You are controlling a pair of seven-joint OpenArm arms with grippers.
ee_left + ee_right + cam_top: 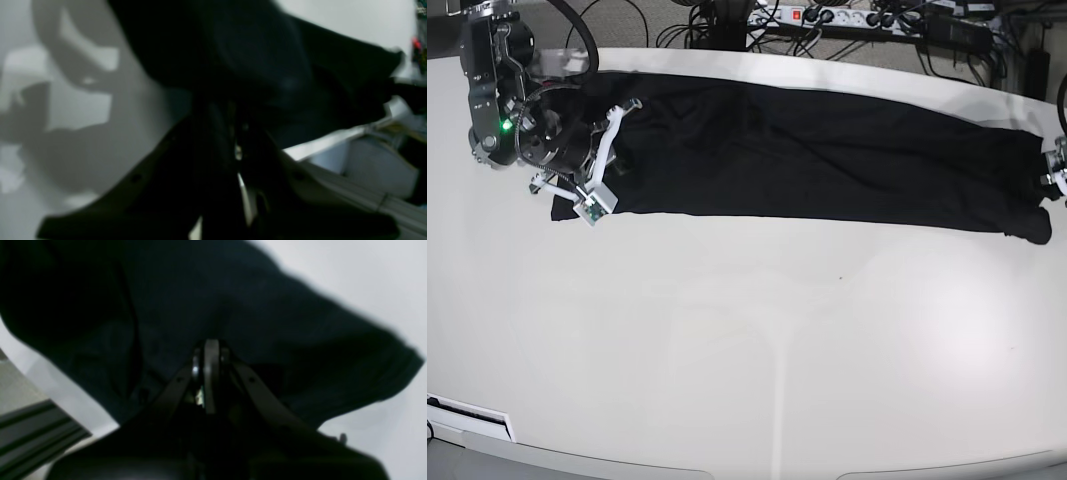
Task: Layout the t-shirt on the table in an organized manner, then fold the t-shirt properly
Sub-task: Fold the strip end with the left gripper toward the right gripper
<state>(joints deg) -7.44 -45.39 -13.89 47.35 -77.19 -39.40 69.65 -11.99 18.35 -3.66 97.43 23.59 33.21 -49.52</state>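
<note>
The black t-shirt (807, 150) lies stretched in a long band across the far half of the white table (747, 340). My right gripper (207, 351) is shut on the t-shirt (267, 323) at its left end in the base view, where the arm (537, 130) hovers over the cloth. At the opposite end, by the table's right edge, my left gripper (1051, 172) holds the shirt. In the left wrist view its dark fingers (213, 140) close into bunched black fabric (253, 60), and the fingertips are hidden by the cloth.
A power strip with cables (827, 18) lies beyond the far table edge. The table rim (320, 143) runs close under the left gripper. A dark frame rail (33, 433) shows below the table edge near the right gripper.
</note>
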